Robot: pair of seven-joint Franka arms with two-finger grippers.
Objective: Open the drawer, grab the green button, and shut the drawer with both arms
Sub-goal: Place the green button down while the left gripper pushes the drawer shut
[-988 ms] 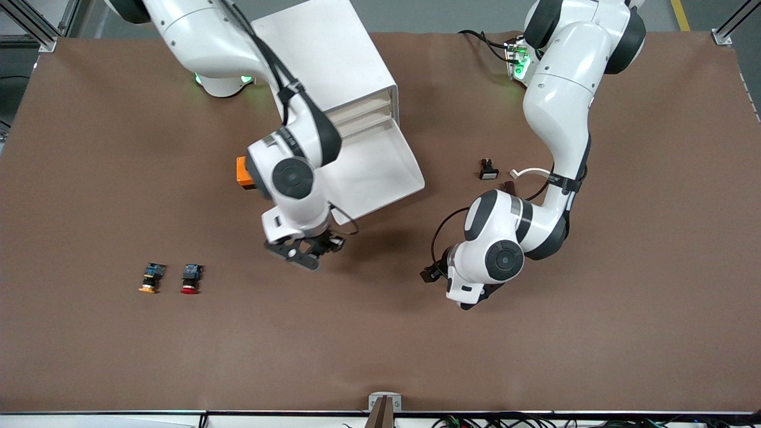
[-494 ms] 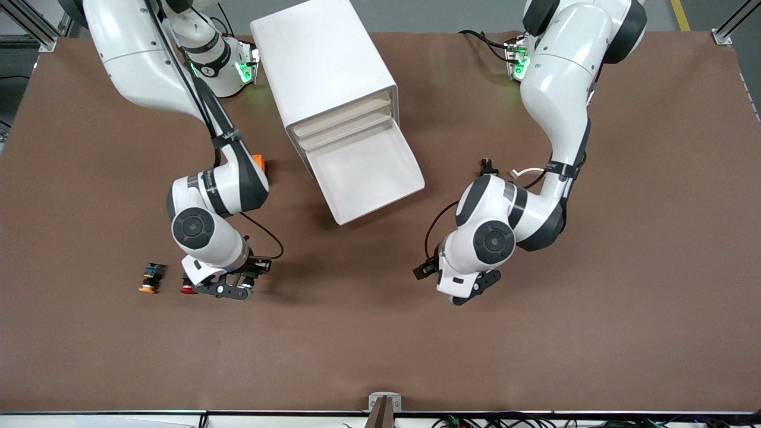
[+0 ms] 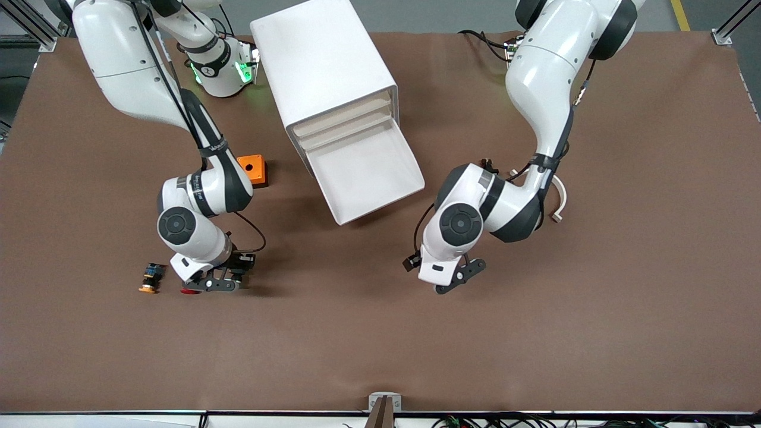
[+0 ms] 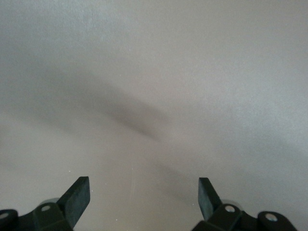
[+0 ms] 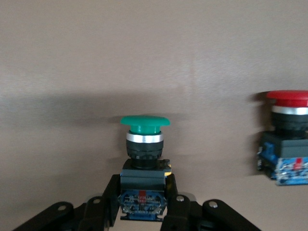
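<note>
The white cabinet (image 3: 324,59) stands at the table's back. Its lowest drawer (image 3: 371,172) is pulled out, and its tray looks bare. My right gripper (image 3: 221,284) is low over the table beside the red-capped button (image 3: 188,291). In the right wrist view it (image 5: 143,185) is shut on the blue rear block of the green-capped button (image 5: 144,126). The front view hides this button under the gripper. I cannot tell whether it touches the table. My left gripper (image 3: 459,277) is open and empty over bare table, nearer the front camera than the drawer. The left wrist view (image 4: 144,187) shows the same.
The red-capped button shows in the right wrist view (image 5: 285,144) close beside the green one. A yellow-capped button (image 3: 151,277) lies past it toward the right arm's end. An orange box with a hole (image 3: 252,169) sits by the cabinet. A small black part (image 3: 487,161) and a white clip (image 3: 559,205) lie near the left arm.
My right arm has swung from the open drawer's front toward its own end of the table and come down beside the red-capped button. My left gripper has drifted a little toward the drawer.
</note>
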